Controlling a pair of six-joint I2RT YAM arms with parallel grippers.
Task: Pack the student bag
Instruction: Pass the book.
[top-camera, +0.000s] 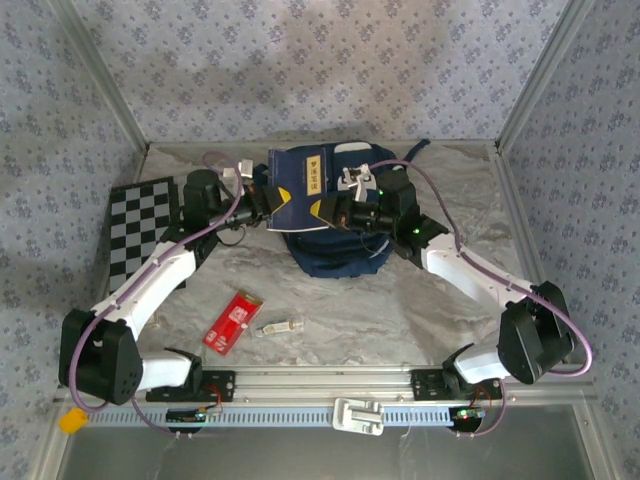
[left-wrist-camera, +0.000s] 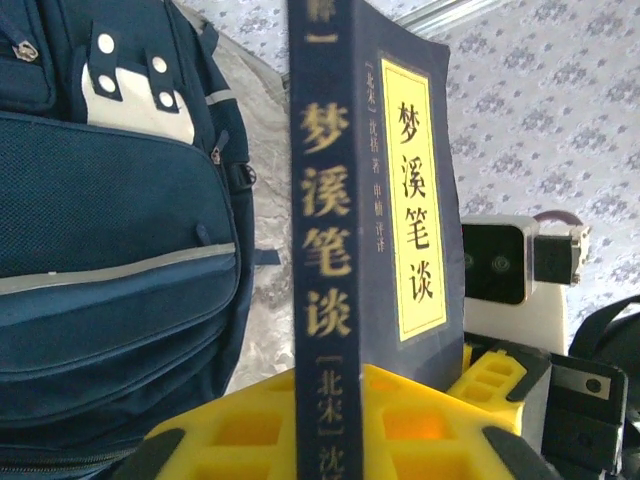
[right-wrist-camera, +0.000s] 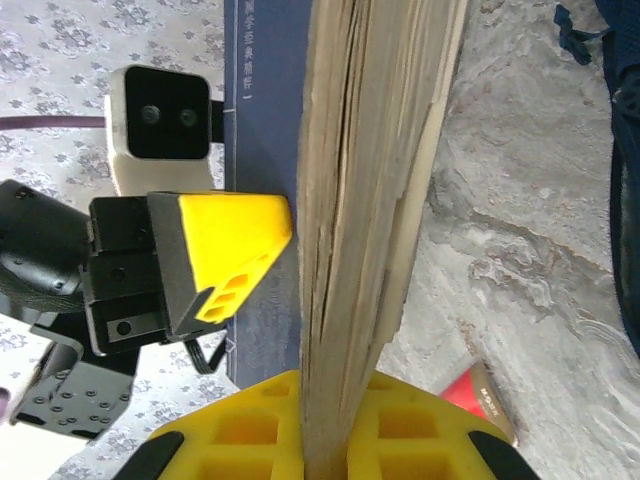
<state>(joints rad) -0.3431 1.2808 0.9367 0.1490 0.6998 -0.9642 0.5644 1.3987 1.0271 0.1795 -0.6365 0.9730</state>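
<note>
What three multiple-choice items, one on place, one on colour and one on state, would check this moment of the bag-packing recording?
1. Where is the blue book relative to the student bag?
A zipped inside it; B held up over it; C lying flat beside it.
2. What colour is the book's cover label?
A yellow; B green; C white.
3. What is the left claw doing?
A standing open; B shut on the book's spine; C shut on a bag strap.

Answers:
1 B: the top view shows it lifted over the bag.
2 A: the left wrist view shows a yellow panel with black characters.
3 B: its yellow fingers clamp the spine.
</note>
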